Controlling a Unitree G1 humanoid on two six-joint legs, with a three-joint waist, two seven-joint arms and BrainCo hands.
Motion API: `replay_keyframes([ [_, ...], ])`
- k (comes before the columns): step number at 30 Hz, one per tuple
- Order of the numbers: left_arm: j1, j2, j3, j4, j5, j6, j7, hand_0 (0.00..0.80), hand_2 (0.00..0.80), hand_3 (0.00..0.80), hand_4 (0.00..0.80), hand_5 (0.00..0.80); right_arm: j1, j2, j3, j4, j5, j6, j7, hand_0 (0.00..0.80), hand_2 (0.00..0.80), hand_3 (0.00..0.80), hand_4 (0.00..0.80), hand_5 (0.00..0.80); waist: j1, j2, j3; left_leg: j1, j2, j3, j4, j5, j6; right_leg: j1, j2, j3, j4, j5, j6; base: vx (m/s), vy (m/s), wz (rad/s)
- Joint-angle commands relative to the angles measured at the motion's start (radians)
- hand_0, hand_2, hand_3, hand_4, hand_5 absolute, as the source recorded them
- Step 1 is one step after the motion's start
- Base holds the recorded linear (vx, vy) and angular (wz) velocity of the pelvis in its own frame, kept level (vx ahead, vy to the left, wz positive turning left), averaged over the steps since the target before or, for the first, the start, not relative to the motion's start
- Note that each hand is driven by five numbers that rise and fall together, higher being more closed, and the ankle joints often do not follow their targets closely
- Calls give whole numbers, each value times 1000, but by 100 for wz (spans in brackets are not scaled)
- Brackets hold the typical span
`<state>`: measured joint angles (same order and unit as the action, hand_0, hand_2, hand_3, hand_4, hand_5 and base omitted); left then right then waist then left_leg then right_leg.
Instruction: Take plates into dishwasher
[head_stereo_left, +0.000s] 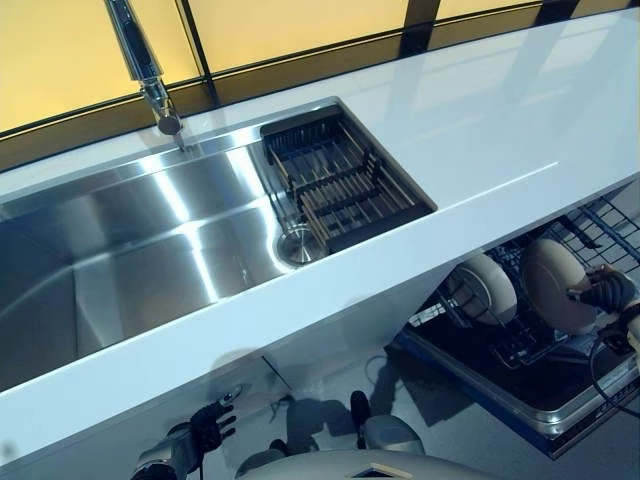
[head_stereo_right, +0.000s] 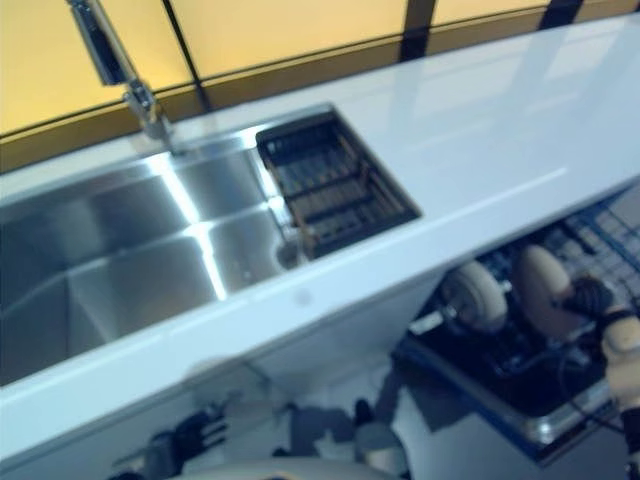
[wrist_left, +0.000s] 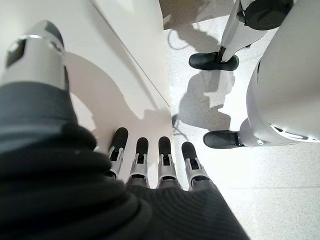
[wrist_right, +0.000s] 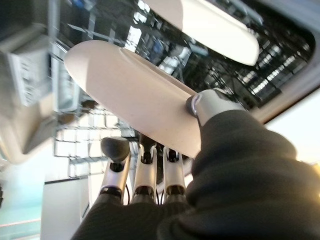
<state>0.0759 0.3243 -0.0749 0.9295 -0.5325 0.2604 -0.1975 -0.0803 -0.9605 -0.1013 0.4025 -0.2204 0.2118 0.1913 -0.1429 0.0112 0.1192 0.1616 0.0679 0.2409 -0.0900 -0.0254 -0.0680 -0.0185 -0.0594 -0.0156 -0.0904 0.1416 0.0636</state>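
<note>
My right hand (head_stereo_left: 608, 292) is shut on a beige plate (head_stereo_left: 555, 285) and holds it on edge over the pulled-out dishwasher rack (head_stereo_left: 530, 350), below the counter at the right. In the right wrist view the thumb (wrist_right: 207, 105) presses one face of the plate (wrist_right: 130, 95) and the fingers (wrist_right: 145, 172) curl under the other. A second pale plate (head_stereo_left: 490, 288) stands upright in the rack just left of it. My left hand (head_stereo_left: 205, 428) hangs low in front of the white cabinet, its fingers (wrist_left: 165, 160) straight and holding nothing.
A white counter (head_stereo_left: 480, 130) runs across the view above the dishwasher. A steel sink (head_stereo_left: 120, 260) with a tall faucet (head_stereo_left: 140, 60) holds a dark drain basket (head_stereo_left: 340, 180) at its right end. The white cabinet front (wrist_left: 125, 50) is close beside my left hand.
</note>
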Motion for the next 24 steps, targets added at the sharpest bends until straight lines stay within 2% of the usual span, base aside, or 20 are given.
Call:
replay_keyframes([
  [1,-47,54,9,7,-1,3,0,0,0,0,0,0,-155,-75,44,41,10,11,-32,800,800,800,800,800,35,-46,0,-36,-38,-34,10,2,50,52,-16,-47,27,-53,73,6,-14,4],
  [14,-66,47,4,-8,-22,25,18,0,0,0,0,0,-231,-17,151,105,28,17,21,800,800,800,800,800,59,-36,12,-33,-36,-48,17,5,50,67,-25,-70,36,-66,63,7,-8,5],
  [15,-68,46,4,-7,-40,36,52,0,0,0,0,0,-235,-11,157,110,31,17,23,800,800,800,800,800,60,-34,13,-33,-36,-49,17,4,50,68,-26,-72,36,-67,63,0,0,0],
  [18,-75,0,-2,72,-21,-51,59,0,0,0,0,0,-238,35,184,124,57,23,9,800,800,800,800,800,59,-40,16,-34,-35,-50,19,1,48,69,-27,-75,38,-72,61,-3,-12,0],
  [24,-63,6,-8,17,-28,-14,66,0,0,0,0,0,-241,66,186,152,85,50,45,800,800,800,800,800,67,-32,18,-29,-38,-56,20,1,44,78,-33,-83,37,-71,63,13,11,4],
])
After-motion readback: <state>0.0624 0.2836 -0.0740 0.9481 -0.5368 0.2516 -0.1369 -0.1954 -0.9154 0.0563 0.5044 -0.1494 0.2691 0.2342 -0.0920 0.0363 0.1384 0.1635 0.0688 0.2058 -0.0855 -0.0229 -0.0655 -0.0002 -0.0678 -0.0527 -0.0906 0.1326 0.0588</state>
